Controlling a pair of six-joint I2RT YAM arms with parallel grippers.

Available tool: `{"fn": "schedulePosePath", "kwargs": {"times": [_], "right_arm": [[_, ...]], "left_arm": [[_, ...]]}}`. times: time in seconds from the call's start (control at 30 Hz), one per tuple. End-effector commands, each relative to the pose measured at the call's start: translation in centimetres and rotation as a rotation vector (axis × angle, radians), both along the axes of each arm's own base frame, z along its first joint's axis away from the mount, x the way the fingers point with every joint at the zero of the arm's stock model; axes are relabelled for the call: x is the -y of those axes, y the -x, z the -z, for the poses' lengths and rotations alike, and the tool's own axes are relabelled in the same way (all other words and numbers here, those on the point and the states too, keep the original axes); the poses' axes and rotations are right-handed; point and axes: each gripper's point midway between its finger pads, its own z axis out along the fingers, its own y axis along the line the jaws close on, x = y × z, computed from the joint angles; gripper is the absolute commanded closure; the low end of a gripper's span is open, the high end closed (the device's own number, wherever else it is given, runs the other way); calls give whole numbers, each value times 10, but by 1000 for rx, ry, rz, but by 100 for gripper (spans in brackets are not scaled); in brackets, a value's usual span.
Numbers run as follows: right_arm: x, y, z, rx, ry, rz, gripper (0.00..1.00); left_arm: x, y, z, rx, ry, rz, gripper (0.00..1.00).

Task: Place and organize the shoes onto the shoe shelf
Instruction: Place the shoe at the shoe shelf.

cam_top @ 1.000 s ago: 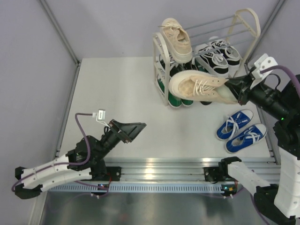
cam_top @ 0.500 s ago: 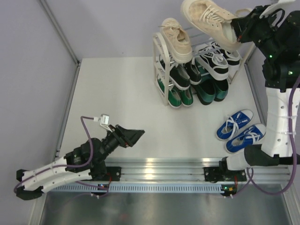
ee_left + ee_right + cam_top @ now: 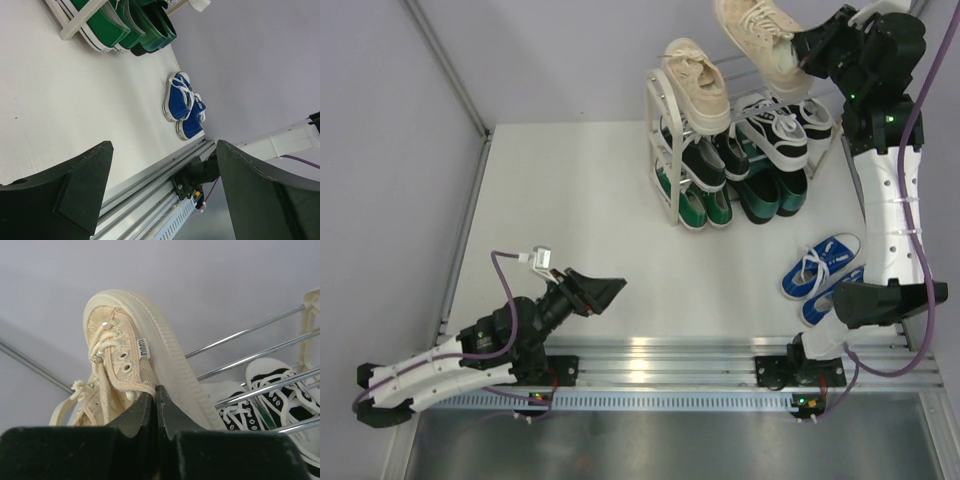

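1. Cream sneaker (image 3: 758,35) hangs pinched at its heel end in the tightly closed right pincer (image 3: 807,55), high above the shoe shelf (image 3: 663,120).
2. Second cream sneaker (image 3: 698,78) lies on the shelf's top tier, left side.
3. Blue sneakers (image 3: 820,268) sit on the desk (image 3: 570,200).
4. Left pincer (image 3: 603,291) gapes wide, holding nothing, low over the desk.

Right arm (image 3: 885,190) swung forward, now standing tall at desk's far right corner. Cream sneaker (image 3: 755,30) in its shut jaws gone from in front of shoe shelf (image 3: 658,150) to over top rods. Arm's elbow now hiding part of blue sneakers (image 3: 817,268). Left arm (image 3: 470,350) drawn back slightly toward near edge.
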Motion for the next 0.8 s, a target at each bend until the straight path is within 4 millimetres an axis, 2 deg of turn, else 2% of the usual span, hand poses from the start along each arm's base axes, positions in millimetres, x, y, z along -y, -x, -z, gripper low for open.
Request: {"fn": "schedulePosePath", "kwargs": {"times": [0.0, 0.1, 0.27, 0.4, 0.6, 0.77], "right_arm": [[-8, 16, -57, 178, -124, -4, 100], [-12, 4, -40, 128, -160, -20, 100], [-19, -1, -32, 97, -213, -49, 100], [-30, -10, -13, 52, -231, -93, 100], [-34, -23, 11, -11, -263, -93, 100], [-43, -23, 22, -46, -291, -122, 97]], "left_arm": [[-2, -2, 6, -13, 18, -16, 11], [-2, 0, 5, -14, 27, -9, 11], [-5, 2, -1, -5, 41, -4, 11], [-5, 3, 0, -8, 50, -1, 11], [-5, 3, 3, -9, 42, 1, 11], [-6, 3, 3, -8, 49, -2, 11]]}}
